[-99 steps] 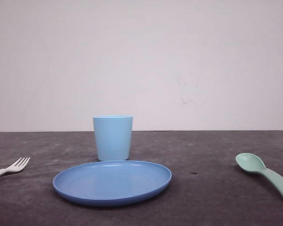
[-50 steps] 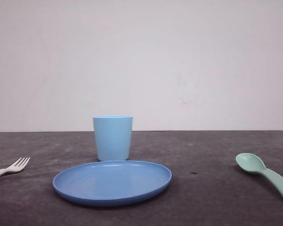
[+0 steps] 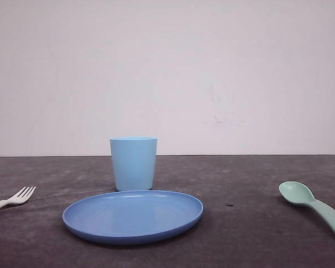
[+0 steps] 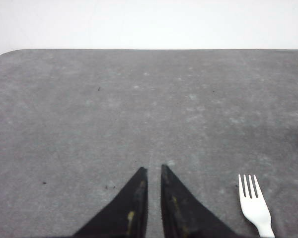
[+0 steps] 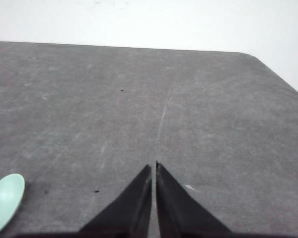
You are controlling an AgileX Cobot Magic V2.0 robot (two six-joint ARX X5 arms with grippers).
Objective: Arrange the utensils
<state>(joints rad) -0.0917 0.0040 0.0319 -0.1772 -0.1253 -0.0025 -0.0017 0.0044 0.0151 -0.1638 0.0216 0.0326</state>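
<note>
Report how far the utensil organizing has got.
Done: nothing visible. The fork lies on the table left of the plate, the spoon far right, both apart from it. In hand: nothing; the left gripper and right gripper are shut and empty above bare table. Left: both utensils to pick up and place.

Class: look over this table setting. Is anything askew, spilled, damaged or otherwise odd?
Nothing stands out. The cup stands upright behind the plate; the fork and spoon lie flat and intact at either side.
</note>
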